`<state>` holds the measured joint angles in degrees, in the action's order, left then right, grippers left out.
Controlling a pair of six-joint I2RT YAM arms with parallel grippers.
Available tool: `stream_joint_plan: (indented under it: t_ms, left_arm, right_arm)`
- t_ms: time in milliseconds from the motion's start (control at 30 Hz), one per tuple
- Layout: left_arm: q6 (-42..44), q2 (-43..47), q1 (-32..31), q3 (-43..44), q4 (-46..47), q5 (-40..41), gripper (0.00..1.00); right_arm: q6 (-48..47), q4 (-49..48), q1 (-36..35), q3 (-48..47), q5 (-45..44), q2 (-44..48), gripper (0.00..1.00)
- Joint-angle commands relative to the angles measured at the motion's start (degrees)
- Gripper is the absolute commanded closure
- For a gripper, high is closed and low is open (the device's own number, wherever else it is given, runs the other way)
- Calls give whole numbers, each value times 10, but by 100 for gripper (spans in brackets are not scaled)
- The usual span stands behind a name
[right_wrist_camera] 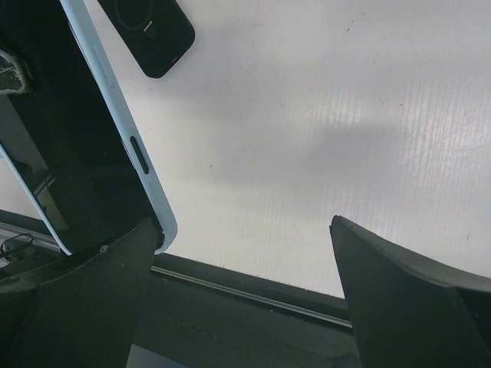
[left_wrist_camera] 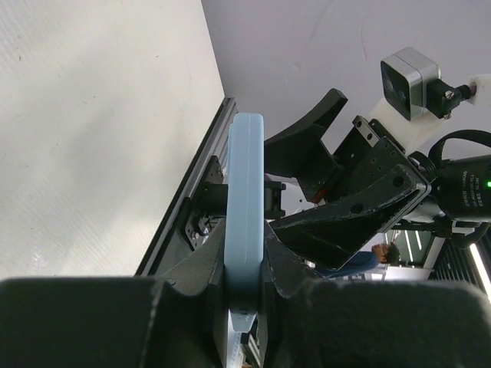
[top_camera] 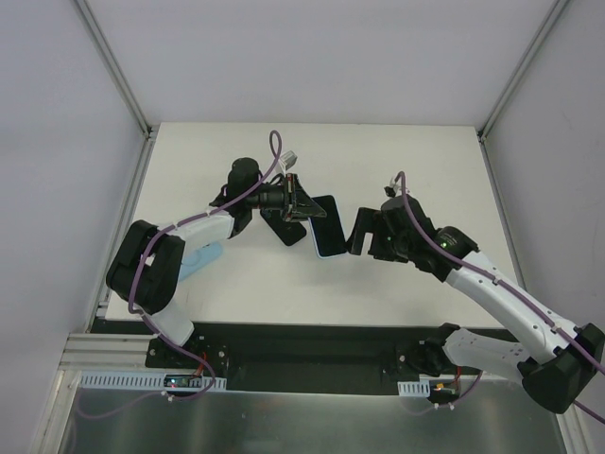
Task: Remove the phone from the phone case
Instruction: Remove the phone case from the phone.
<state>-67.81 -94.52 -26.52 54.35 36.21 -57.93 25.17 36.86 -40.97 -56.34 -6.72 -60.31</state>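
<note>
The phone (top_camera: 325,227), in its pale blue phone case (left_wrist_camera: 245,192), is pinched edge-on by my left claw (top_camera: 301,206) over the white table (top_camera: 397,161). My right claw (top_camera: 359,232) hangs just beside the phone, jaws spread wide and holding nothing. A black flat object (right_wrist_camera: 153,31) lies on the table on the phone's other side.

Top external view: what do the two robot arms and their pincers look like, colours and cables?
Both the left arm and the right arm have white links between black joints, with a purple cable running along each. The left pincer and right pincer are matte black with wedge-shaped fingers. A green light shows near the right arm's wrist.
</note>
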Motion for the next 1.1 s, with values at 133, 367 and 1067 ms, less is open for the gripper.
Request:
stream_joint_plan:
  t_ms: [133,367,1067]
  left_arm:
    - [-12,27,5,9,50,-20,100]
    - [-14,24,5,19,49,-18,100]
    - [-71,69,9,37,69,-25,100]
  right_arm:
    - [7,24,2,0,-46,14,4]
    - [5,23,-9,1,-40,1,4]
    - [1,10,-40,25,-96,-85,5]
